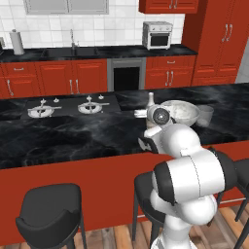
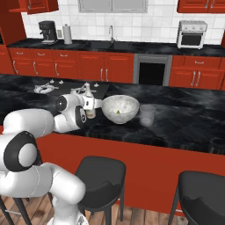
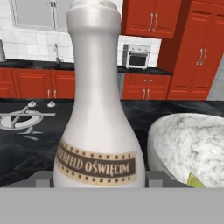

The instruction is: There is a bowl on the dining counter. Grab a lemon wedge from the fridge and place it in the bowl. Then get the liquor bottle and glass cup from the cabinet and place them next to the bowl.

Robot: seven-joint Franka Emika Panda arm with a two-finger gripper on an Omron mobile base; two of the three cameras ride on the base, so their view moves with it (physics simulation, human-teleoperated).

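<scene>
1. Three of the task's things stand together on the dining bench point(image 2: 184, 123), the black marble top with the red front that runs under and ahead of our claw point(image 2: 91, 108).
2. Largest of them is the marbled bowl point(image 2: 120, 108), just to the right of the claw and very near the bottle. It looks heavy and stiff, so we judge it will not shift at a light touch.
3. Next, the liquor bottle point(image 3: 98, 109) sits right between the claw's fingers, upright, its base low at the bench. The claw is clamped on the liquor bottle at its wide lower body, at the height of the brown label.
4. We judge the bottle smooth, hard and breakable, bottom-heavy with its wide body below a narrow neck. A hold low on the belly, as now, should keep it steady, while the neck would let it swing.
5. Beyond the bowl, farther right of the claw, stands the glass cup point(image 2: 147, 115), clear and thin-looking. We would take it around the wall, gently, as it seems light and easy to tip.
6. Smallest is the lemon wedge point(image 3: 195, 180), lying inside the bowl at its near side.
7. Around us, the hob burners point(image 1: 92, 106) lie left of the claw on the same top, and black stools point(image 2: 100, 180) stand below.
8. Little room is left between bottle and bowl rim, so we judge that opening the fingers or backing out could nudge the bowl.
</scene>
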